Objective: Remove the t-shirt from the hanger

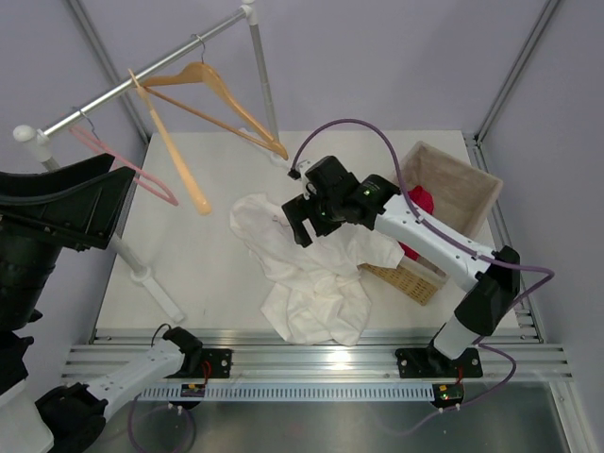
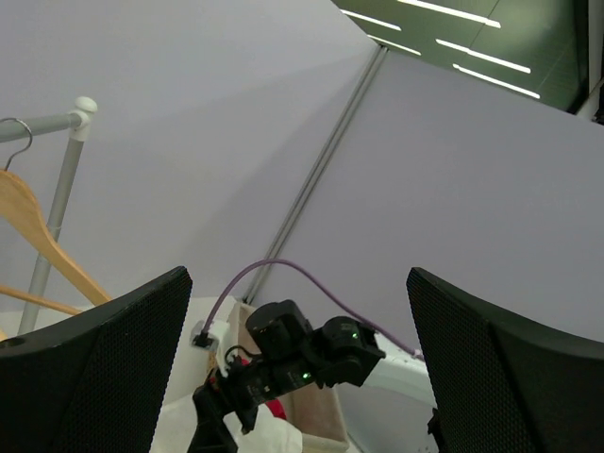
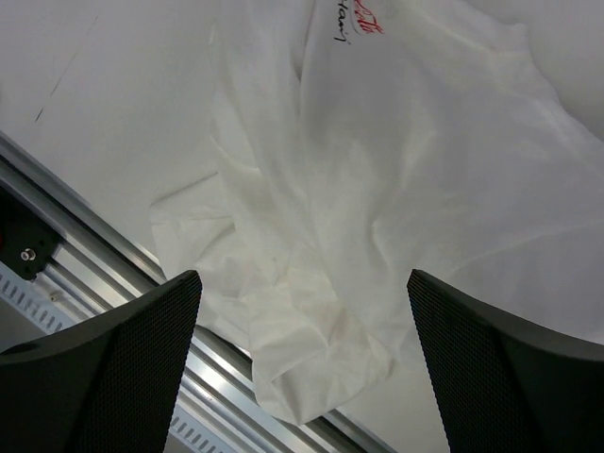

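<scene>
Evidently the job left is a clean retreat, not another pull. Nearest, just behind the aluminium rail at the front edge, the t-shirt (image 1: 316,283) lies crumpled on the white surface (image 1: 189,264), wholly off the hanger. In the right wrist view its small red script (image 3: 354,21) shows at the far end of the heap.

Over the shirt's far part hangs the right pincer (image 1: 302,225), its fingers spread wide with nothing between them. That wrist view shows only loose cloth under the gap, and whether a fingertip brushes a fold cannot be told. The left pincer (image 2: 297,283) is likewise spread and empty, raised high at the left side and facing the wall, well apart from the cloth.

Under the right forearm sits a wicker basket (image 1: 472,175) with a red cloth (image 1: 420,203) in it, right beside the shirt's right edge. Farthest off, the wooden hanger (image 1: 236,104) hangs bare on the silver rack bar (image 1: 104,94), with a thin pink hanger (image 1: 132,170) further along it.

The task looks essentially complete. To end it well, the right arm should lift straight up, fingers kept apart, until it is clear of every fold. Only then should it swing back, so that no fold catches a fingertip and drags the shirt toward the front rail. Its path should also avoid the basket wall and the rack's upright. The left arm has no call to come down.
</scene>
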Robot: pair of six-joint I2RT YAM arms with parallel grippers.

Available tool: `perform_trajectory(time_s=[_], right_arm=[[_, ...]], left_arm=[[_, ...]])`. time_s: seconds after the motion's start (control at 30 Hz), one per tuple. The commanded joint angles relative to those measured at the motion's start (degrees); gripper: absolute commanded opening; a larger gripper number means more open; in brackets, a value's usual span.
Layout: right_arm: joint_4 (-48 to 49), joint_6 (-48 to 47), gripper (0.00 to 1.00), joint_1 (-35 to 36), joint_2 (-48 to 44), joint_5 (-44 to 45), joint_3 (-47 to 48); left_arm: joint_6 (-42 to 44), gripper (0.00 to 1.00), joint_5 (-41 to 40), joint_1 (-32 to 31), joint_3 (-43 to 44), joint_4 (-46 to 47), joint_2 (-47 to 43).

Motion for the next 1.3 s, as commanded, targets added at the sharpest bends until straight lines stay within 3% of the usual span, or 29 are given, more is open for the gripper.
perform_trajectory(time_s=[0.0,0.37,0.53,0.6,0.63,0.8,0.87,1.03,1.27], right_arm=[[8.1,-1.4,0.98,3.3,2.3,1.7,-1.9],[10.0,5.0,0.93,5.8,15.6,11.0,-1.1],[12.7,6.3,0.89,5.8,20.4,9.0,-2.5],[12.5,7.5,0.82,5.9,21.9,7.0,-2.0],[12.8,8.2,0.7,5.8,22.4,6.8,-1.9],[15.0,8.8,0.32,7.7,20.6,5.8,0.5],[14.1,9.1,0.02,7.9,21.0,5.3,5.3],[13.8,9.3,0.0,10.0,21.2,4.3,15.3],[16.8,10.5,0.0,10.4,21.0,2.4,18.4]], left_arm=[[-0.6,0.99,-2.1,0.0,3.0,-2.3,0.1],[-2.4,0.99,-6.1,-0.1,6.3,-4.8,-3.3],[-1.8,0.99,-7.9,0.0,8.8,-7.5,-3.4],[-2.0,0.99,-8.1,0.0,9.0,-8.0,-3.5],[-2.0,0.99,-8.3,0.0,9.1,-8.2,-3.6],[-0.4,0.99,-9.9,0.0,9.7,-8.3,-3.6],[0.6,0.99,-9.9,-0.1,10.5,-8.3,-3.3],[3.4,0.99,-10.9,-0.2,12.0,-7.6,-2.1],[5.5,0.99,-10.7,-0.2,12.7,-6.7,-1.3]])
